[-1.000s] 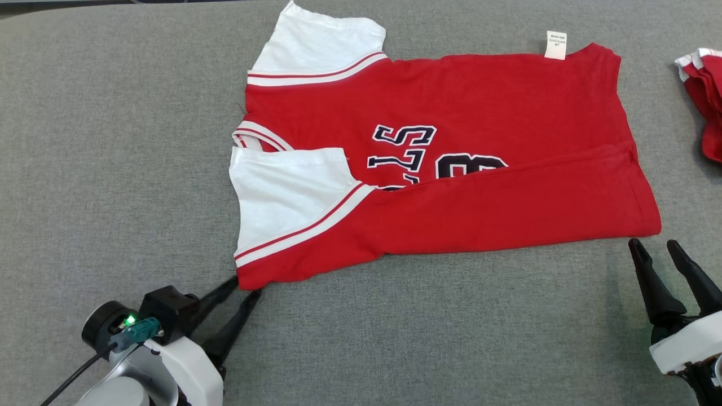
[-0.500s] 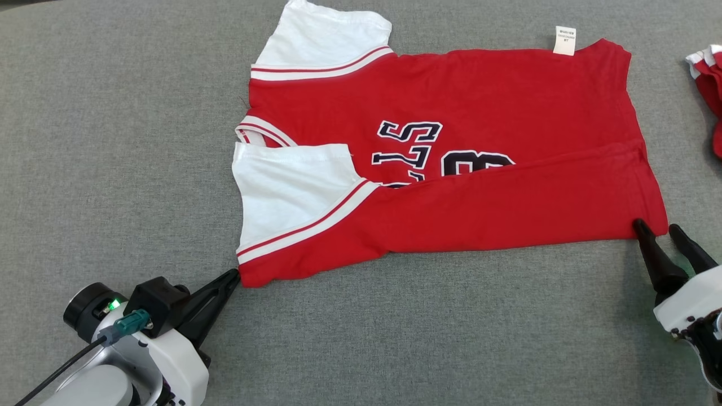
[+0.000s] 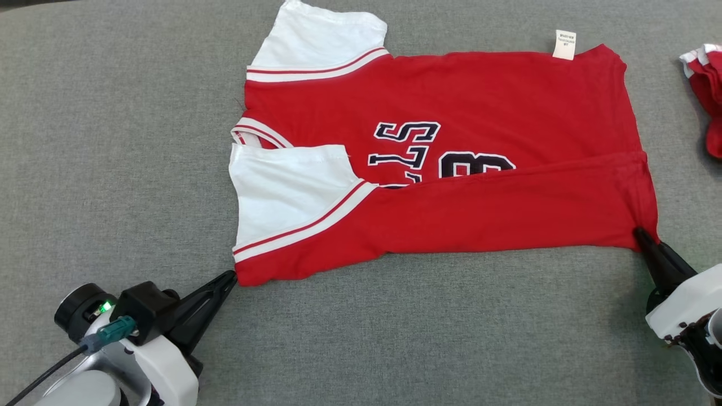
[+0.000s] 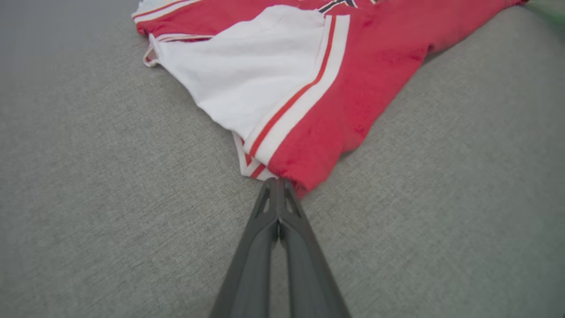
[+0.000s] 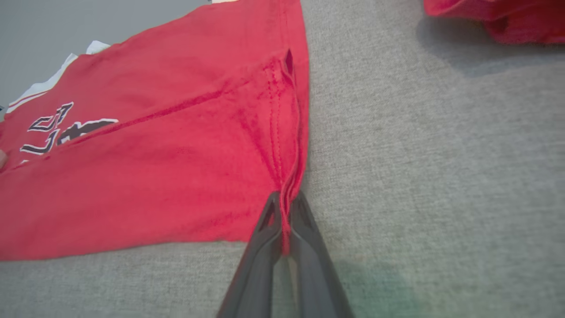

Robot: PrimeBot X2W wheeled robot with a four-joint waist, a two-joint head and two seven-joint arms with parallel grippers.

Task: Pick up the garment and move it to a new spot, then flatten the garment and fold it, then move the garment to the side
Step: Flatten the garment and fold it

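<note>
Folding is in hand: the garment [image 3: 451, 101] lies flat mid-worktop [image 3: 113, 141]. The right claw [image 3: 640, 232] pinches its near-right corner. The left claw [image 3: 228, 277], pressed together, meets the near-left corner. Next, likely, both corners need lifting evenly toward the far edge.

Bare grey surface [image 3: 113, 141] is seen to the left of the garment [image 3: 479, 96] and in a wide strip along its near edge. That strip is bounded at one end by the left gripper [image 3: 228, 277], closed on the near left corner, and at the other by the right gripper [image 3: 640, 232], pinched on the near right corner. The narrower gap at the far right is closed off by a second red bundle [image 3: 705, 96] (partly cut by the frame edge).
</note>
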